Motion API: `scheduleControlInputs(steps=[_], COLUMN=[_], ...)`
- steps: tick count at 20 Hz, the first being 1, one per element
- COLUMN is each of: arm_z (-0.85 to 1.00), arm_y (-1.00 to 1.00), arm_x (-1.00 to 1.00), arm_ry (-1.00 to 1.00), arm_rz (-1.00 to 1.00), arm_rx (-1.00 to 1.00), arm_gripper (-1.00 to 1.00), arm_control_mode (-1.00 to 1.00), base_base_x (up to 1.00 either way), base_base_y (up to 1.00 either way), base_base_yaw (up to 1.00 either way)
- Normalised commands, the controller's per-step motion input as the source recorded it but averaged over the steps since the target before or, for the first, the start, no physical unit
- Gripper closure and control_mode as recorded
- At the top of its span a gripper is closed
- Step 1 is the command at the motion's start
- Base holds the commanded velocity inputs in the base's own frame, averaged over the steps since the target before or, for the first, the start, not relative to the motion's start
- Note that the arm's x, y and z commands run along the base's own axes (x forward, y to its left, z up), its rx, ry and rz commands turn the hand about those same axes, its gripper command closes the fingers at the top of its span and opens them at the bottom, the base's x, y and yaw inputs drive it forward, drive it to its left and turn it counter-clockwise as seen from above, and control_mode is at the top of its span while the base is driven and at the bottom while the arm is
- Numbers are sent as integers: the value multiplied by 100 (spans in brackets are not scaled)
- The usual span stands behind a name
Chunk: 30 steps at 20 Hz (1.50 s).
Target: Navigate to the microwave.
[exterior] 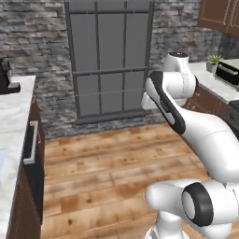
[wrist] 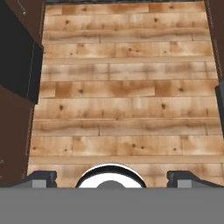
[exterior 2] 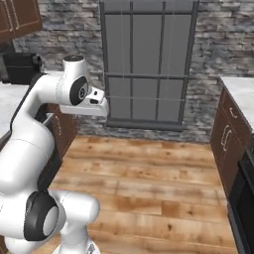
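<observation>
The microwave is out of view. My gripper (wrist: 113,178) hangs over the wooden floor (wrist: 122,96) and looks straight down at it. It is open, with its two dark fingertips (wrist: 41,177) far apart and nothing between them. In the right base view the white hand (exterior 2: 93,103) is held out at chest height in front of the tall grey window (exterior 2: 146,59).
Marble counters with dark wood cabinets run along both sides: left (exterior: 11,121) and right (exterior 2: 238,94). A black boxy appliance (exterior 2: 20,67) sits on the left counter. A silver-white toaster oven (exterior: 227,72) and a small plant (exterior: 214,60) stand on the right one. Open floor (exterior: 107,158) lies between.
</observation>
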Motion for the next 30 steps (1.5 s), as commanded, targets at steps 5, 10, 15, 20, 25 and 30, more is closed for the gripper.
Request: scheduleControlInputs(steps=[5, 10, 15, 20, 25, 30], arm_z=[0, 0, 0, 0, 0, 0], arm_y=[0, 0, 0, 0, 0, 0], arm_x=[0, 0, 0, 0, 0, 0], arm_ry=[0, 0, 0, 0, 0, 0], arm_rz=[0, 0, 0, 0, 0, 0], arm_rx=[0, 0, 0, 0, 0, 0], arm_gripper=[-100, -100, -100, -100, -100, -100], arm_control_mode=[100, 100, 100, 100, 100, 100], base_base_x=[88, 24, 12, 4, 1, 0], base_base_y=[-20, -59, -53, -51, -40, -38], base_base_yaw=[-14, -65, -75, -71, -61, -54])
